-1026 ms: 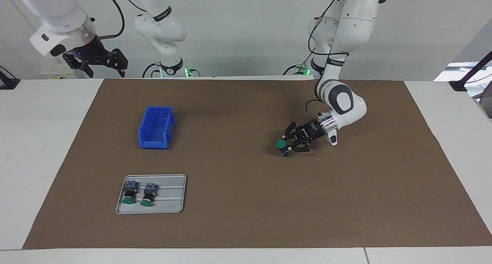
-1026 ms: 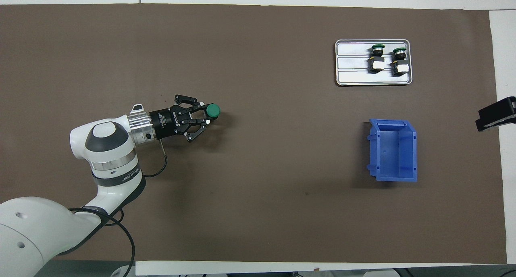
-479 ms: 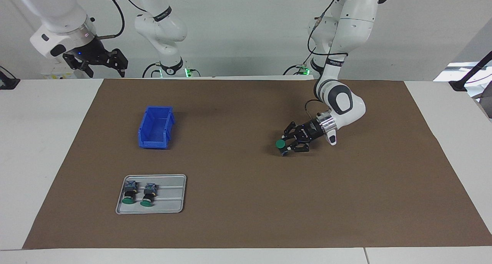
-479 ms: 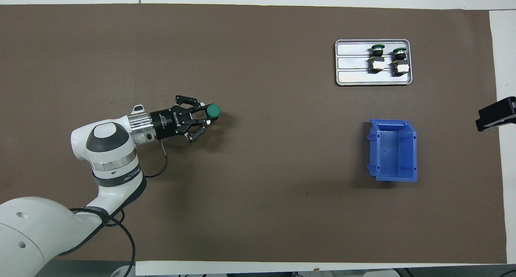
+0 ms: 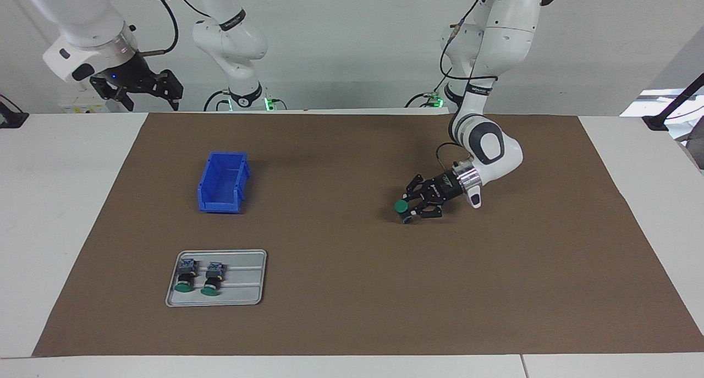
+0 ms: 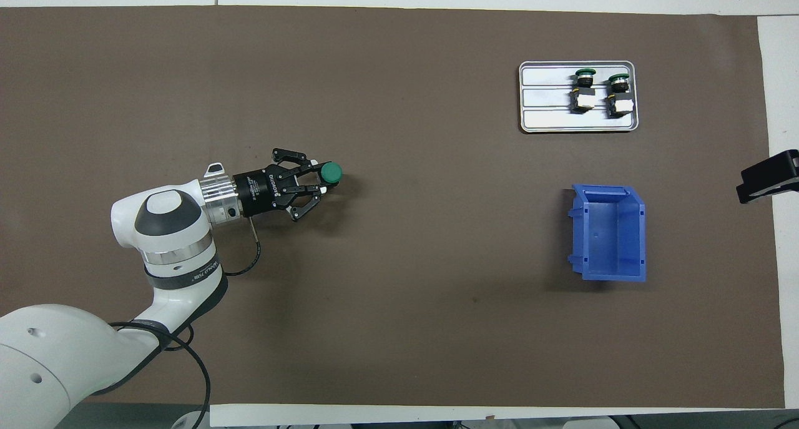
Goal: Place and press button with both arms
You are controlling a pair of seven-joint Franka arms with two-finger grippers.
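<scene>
The button (image 5: 401, 206) (image 6: 329, 172), green-capped, stood upright at the left gripper's (image 5: 413, 208) (image 6: 314, 185) fingertips, apparently resting on the mat; two more buttons (image 5: 198, 276) (image 6: 600, 92) lay well apart from it.

table (image 5: 66, 213): white top, carrying a brown mat (image 5: 357, 290) that is covering most of it
blue bin (image 5: 223, 181): sitting open-topped on the mat, toward the right arm's end
grey tray (image 5: 245, 290): lying on the mat, farther from the robots than the bin, near it
</scene>
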